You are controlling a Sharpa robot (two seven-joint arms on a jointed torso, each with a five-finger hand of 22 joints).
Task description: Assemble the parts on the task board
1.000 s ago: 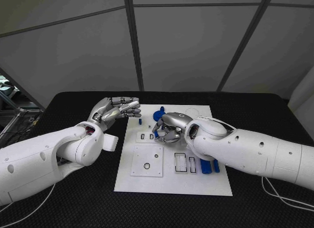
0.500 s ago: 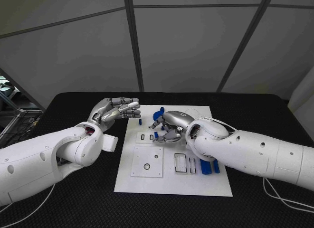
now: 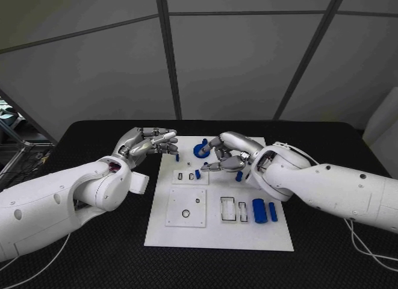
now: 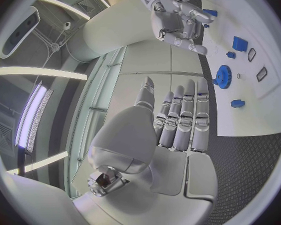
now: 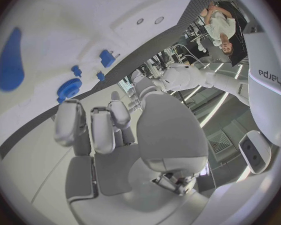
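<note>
White flat task board [image 3: 218, 232] lay on the black mesh table [image 3: 338, 147]. Blue round gear part [image 3: 202, 149] stood at its far edge, two blue cylinder parts [image 3: 259, 211] near the right side. Left hand [image 3: 149, 143] hovered curled and empty beside the board. Right hand [image 3: 228, 153] hovered over the slots, fingers bent, holding nothing.

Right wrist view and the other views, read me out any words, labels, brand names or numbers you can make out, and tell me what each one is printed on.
"harpa", read upside down, on the white arm casing at the rim of the right wrist view; its start is cut off by the picture's rim.
The task board bears only dark outlined slots, no lettering that can be read.
The blue parts, such as the gear, carry no readable marks.
</note>
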